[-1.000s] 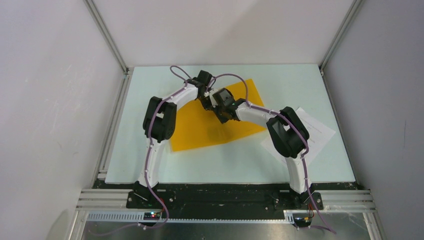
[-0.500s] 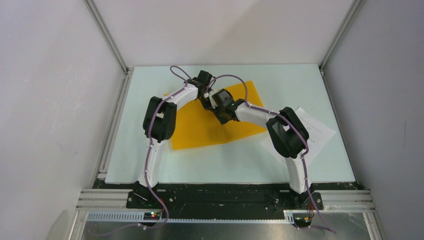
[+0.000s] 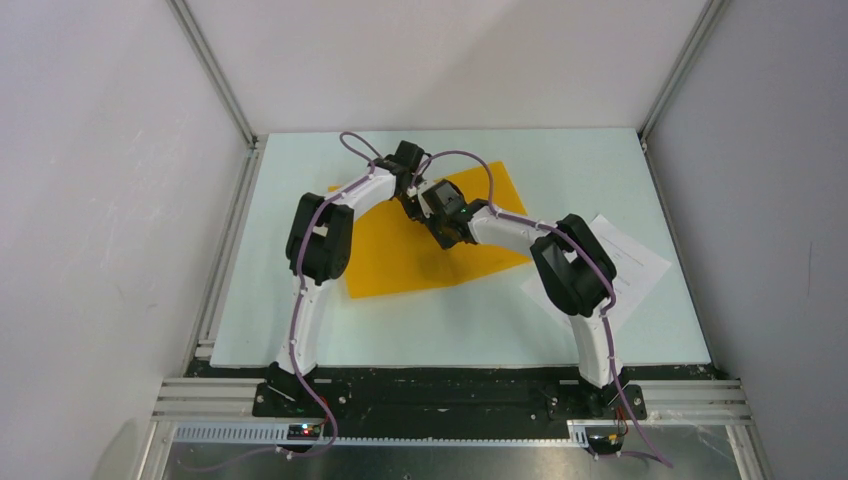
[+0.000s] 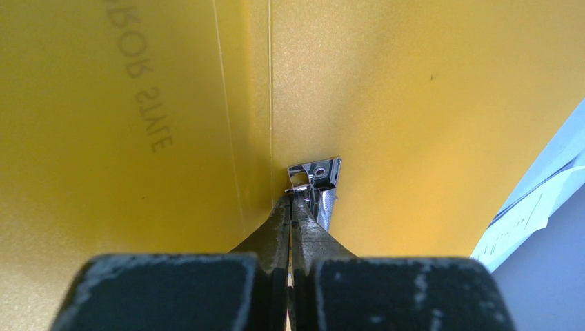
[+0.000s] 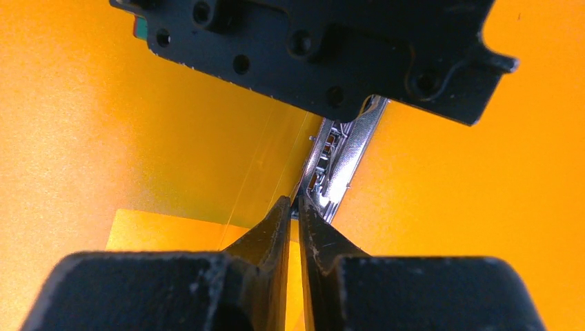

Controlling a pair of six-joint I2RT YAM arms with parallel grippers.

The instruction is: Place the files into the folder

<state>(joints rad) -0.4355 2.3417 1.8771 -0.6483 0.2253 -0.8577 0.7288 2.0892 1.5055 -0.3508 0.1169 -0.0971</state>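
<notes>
The orange-yellow folder point(image 3: 400, 255) lies open on the table, with a shiny metal clip point(image 4: 319, 181) along its spine. The clip also shows in the right wrist view point(image 5: 341, 155). My left gripper point(image 4: 292, 200) is shut, its tips pinching the clip's thin lever at one end. My right gripper point(image 5: 295, 203) faces it from the other end, its jaws nearly together and its tips on the clip. In the top view both grippers, the left point(image 3: 412, 200) and the right point(image 3: 430, 207), meet over the folder's middle. The files point(image 3: 632, 262), white printed sheets, lie to the right, partly under my right arm.
The pale table point(image 3: 300, 180) is enclosed by white walls with metal rails along its left edge point(image 3: 228, 260). A corner of the white sheets shows at the right of the left wrist view point(image 4: 531, 214).
My right arm has shifted slightly left and nearer the bases, toward the left gripper. The folder has barely moved.
</notes>
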